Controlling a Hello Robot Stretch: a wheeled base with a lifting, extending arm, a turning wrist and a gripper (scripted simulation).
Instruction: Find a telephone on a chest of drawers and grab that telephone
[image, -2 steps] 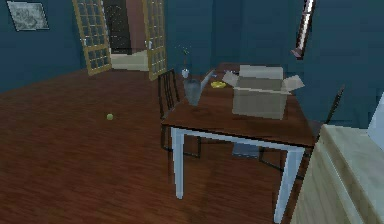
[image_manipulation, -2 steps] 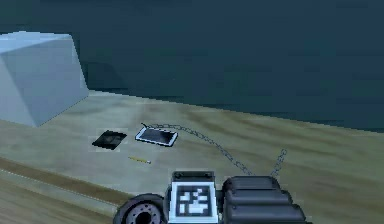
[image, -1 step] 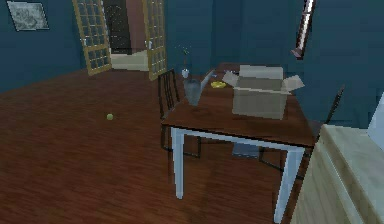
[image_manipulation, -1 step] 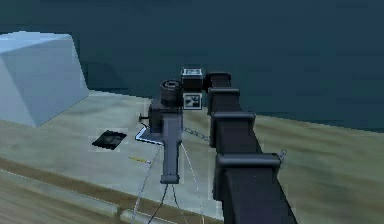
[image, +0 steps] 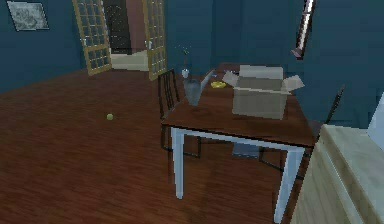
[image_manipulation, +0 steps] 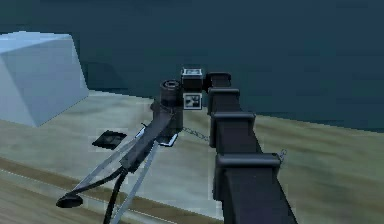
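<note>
— My dark square arm bar (image_manipulation: 245, 170) reaches over the pale wooden chest top (image_manipulation: 320, 160).
— Telephone?
— Probably that small dark flat slab (image_manipulation: 105, 139) lying near my tool (image_manipulation: 88, 208). Found, not grabbed; I cannot tell whether the tool holds anything.

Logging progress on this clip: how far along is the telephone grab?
Reached: the arm stretches over a pale wooden top. Found: the tool sits near a small dark flat thing, perhaps the telephone. Left: lifting it clear; I cannot tell whether the tool holds anything.
</note>
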